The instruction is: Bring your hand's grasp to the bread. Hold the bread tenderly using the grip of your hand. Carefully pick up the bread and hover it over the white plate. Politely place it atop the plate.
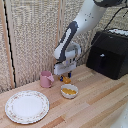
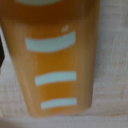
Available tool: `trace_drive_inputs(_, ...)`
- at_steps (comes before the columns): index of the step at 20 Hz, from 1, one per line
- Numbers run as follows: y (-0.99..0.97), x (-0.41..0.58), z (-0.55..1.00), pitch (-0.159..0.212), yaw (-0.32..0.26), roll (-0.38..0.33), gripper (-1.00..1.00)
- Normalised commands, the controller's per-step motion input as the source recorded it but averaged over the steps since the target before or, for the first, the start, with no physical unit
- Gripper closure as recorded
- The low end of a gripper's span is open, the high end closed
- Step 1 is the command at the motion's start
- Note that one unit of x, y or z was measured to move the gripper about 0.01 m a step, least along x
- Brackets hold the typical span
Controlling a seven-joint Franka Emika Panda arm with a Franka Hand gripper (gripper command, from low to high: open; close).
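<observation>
Wrist view fills with the bread, seemingly light, stiff, slick-looking and best pinched across its narrow sides; the jaws are open.

Exterior view: we note even, soft daylight, low resolution, mild blur throughout; faint shadow falls beneath the white boxy claw on the pale wooden tabletop. Wrist view: we record heavy defocus; a golden-orange oblong surface right under the claw fills the frame, edges smeared, corners dim.
</observation>
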Motion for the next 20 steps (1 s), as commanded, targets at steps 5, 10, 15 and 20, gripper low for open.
trace_drive_inputs(5, -0.02, 0.007, 0.04, 0.021, -0.001, 0.0, 1.0)
trace_drive_inputs(10, -0.01, -0.084, 0.21, -0.016, -0.019, 0.0, 1.0)
trace_drive_inputs(15, 0.0, -0.019, 0.92, -0.004, -0.069, 0.0, 1.0)
trace_drive_inputs(20, 0.01, -0.01, 1.0, 0.011, -0.027, 0.0, 1.0)
